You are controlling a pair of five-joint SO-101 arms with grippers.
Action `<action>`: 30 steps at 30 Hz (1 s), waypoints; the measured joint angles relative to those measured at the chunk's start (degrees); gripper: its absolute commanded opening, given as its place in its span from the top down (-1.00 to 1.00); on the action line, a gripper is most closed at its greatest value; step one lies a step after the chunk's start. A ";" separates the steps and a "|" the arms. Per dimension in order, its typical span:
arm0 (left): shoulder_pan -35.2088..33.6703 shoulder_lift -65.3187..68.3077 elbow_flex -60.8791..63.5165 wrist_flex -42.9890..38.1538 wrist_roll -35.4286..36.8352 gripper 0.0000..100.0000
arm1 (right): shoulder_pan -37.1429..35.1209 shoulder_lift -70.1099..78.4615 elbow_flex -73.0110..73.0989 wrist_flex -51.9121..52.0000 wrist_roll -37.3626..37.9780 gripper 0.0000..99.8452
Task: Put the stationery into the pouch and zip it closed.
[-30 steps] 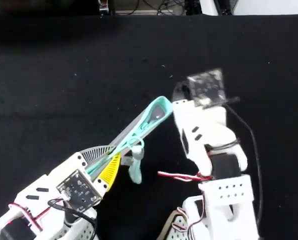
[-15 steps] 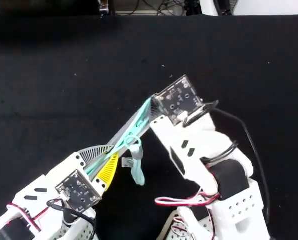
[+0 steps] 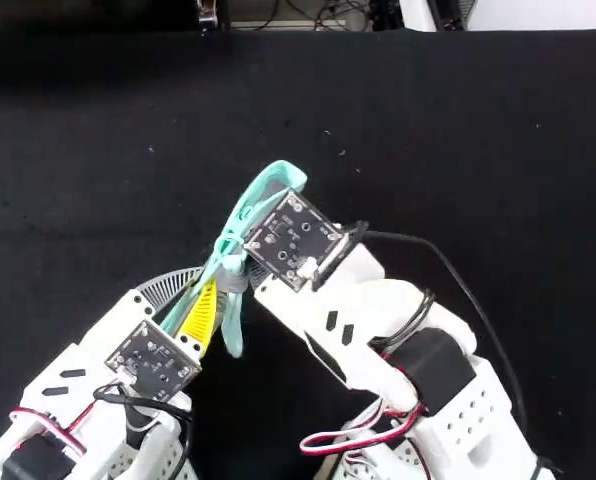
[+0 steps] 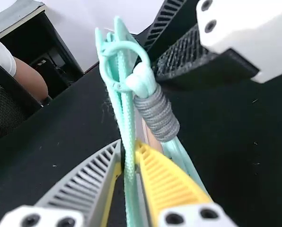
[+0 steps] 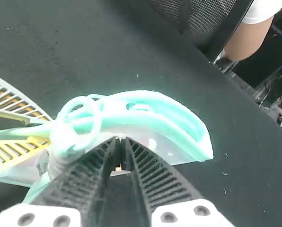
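Pouch [image 5: 176, 118], clamped by left tool [image 4: 127, 150] and right tool [image 5: 120, 141], has stayed stretched out as the right closed in.

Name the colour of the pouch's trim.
The pouch trim is mint green, clearest in left wrist view.

The right claw [image 5: 120, 142] has slid along the pouch [image 5: 169, 119] toward the left claw [image 4: 129, 147].
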 measured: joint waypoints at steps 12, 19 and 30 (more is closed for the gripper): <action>0.44 0.00 -0.09 1.85 -0.09 0.94 | 13.10 -0.35 -7.38 0.00 -0.09 0.96; 0.44 0.00 0.18 1.85 -0.18 0.94 | 2.11 -0.44 -13.71 12.92 0.00 0.63; 0.44 -0.09 3.08 -1.05 -0.26 0.94 | -8.70 5.10 -19.34 16.35 0.00 0.77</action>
